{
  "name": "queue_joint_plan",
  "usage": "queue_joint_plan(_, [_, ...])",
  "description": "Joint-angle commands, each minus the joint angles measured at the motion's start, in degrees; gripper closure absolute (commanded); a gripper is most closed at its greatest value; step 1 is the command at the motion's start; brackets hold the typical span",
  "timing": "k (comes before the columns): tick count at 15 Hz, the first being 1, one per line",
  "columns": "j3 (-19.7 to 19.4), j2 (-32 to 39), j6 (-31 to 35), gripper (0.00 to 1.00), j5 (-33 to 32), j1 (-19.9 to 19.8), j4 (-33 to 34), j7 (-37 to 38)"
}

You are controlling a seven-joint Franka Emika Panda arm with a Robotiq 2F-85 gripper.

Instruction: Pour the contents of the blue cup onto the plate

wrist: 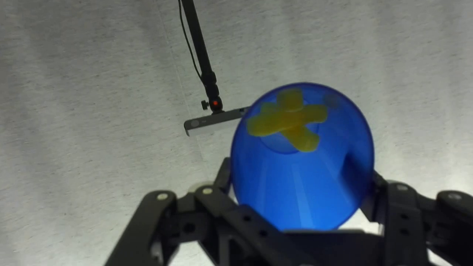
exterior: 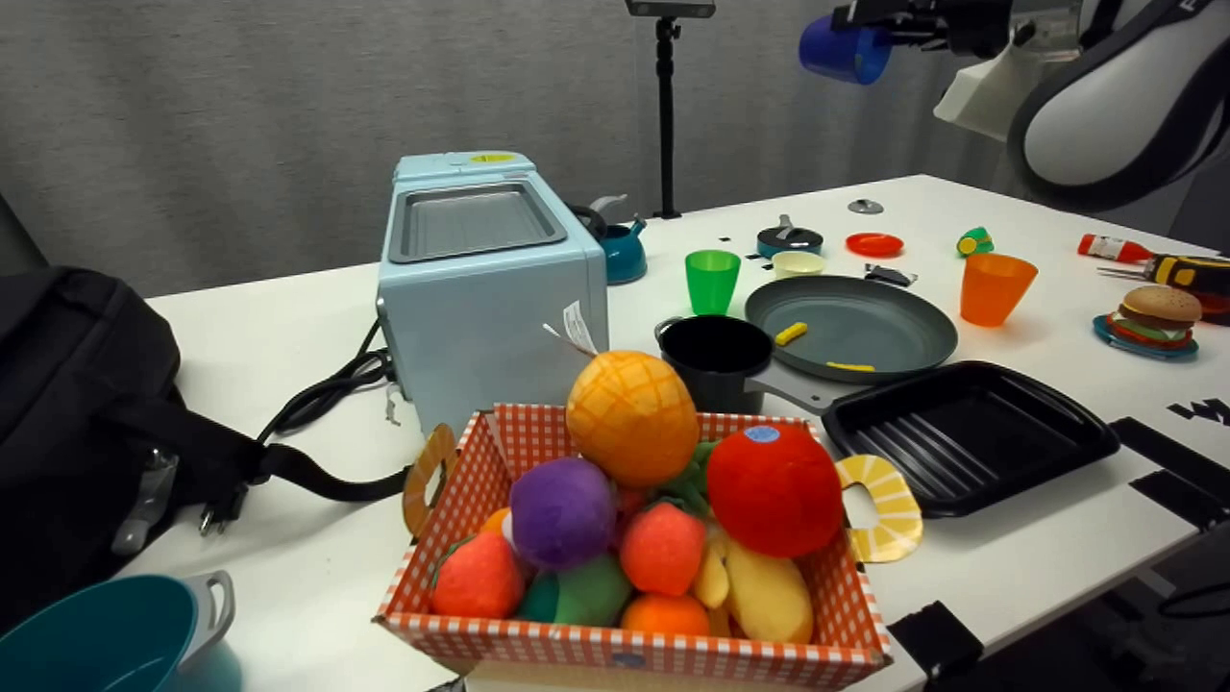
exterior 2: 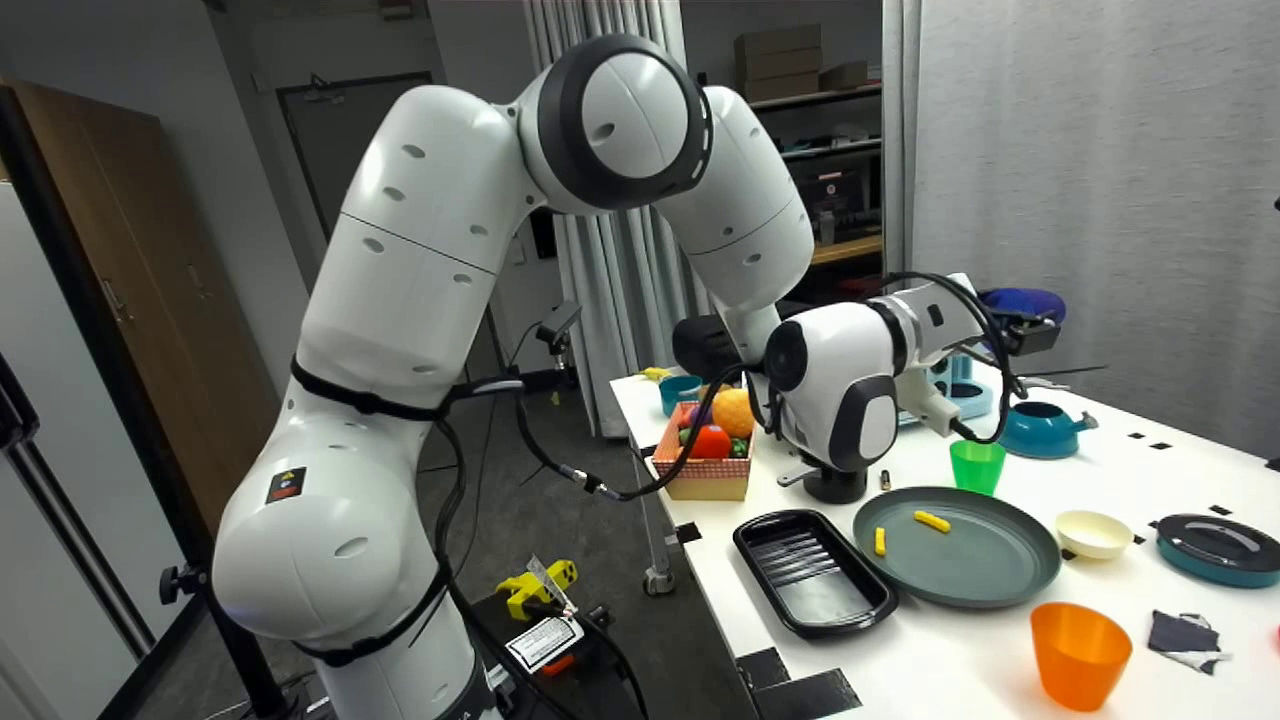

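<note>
White printed label [exterior 2: 545, 643] low beside the base of the jointed white robot arm [exterior 2: 410, 250]: lines too small to read. Red plastic bottle [exterior: 1115, 248] bears a white printed band, also illegible. Yellow oval sticker [exterior: 492, 158] on top of the boxy pale-blue oven [exterior: 490, 336]; round blue sticker [exterior: 762, 434] on a red plush ball [exterior: 776, 495].

Containers. Small dark-blue plastic cup [wrist: 302, 162]: up in the air, tilted well over, well apart from the plate. Black two-fingered gripper [wrist: 300, 177] is closed around it, one finger pressed to each side. Wrist view looks into the mouth: several stubby yellow sticks [wrist: 288, 118] lie crossed near the bottom — count unclear where they overlap. Wide round shallow dark grey-green plate [exterior 2: 985, 570] with raised rim holds two yellow sticks [exterior 2: 932, 521], lying apart. Red-and-white checked card box [exterior: 538, 644] is heaped with plush fruit, among it a smooth purple ball [exterior: 563, 512] and a grid-patterned yellow-orange ball [exterior: 632, 418].

Materials, shapes. Glossy rectangular ridged black tray [exterior: 980, 432] just beside the plate — contact cannot be judged. Tapered translucent green cup [exterior: 712, 282] and tapered orange cup [exterior: 995, 288] stand upright near the plate. Grey woven curtain [exterior: 288, 125] hangs behind in soft folds.
</note>
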Motion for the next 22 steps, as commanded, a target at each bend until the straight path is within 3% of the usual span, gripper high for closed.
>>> queue_joint_plan(1, [0.7,1.4,2.9,0.50,-1.8,-1.7,5.3,2.5])
queue_joint_plan(10, [1.4,0.9,1.7,0.50,-5.6,-3.3,13.0,7.4])
queue_joint_plan(16, [1.7,0.8,1.7,0.50,-6.5,-4.0,13.4,9.4])
queue_joint_plan(22, [1.7,0.0,1.6,0.50,-3.1,-3.9,9.8,9.4])
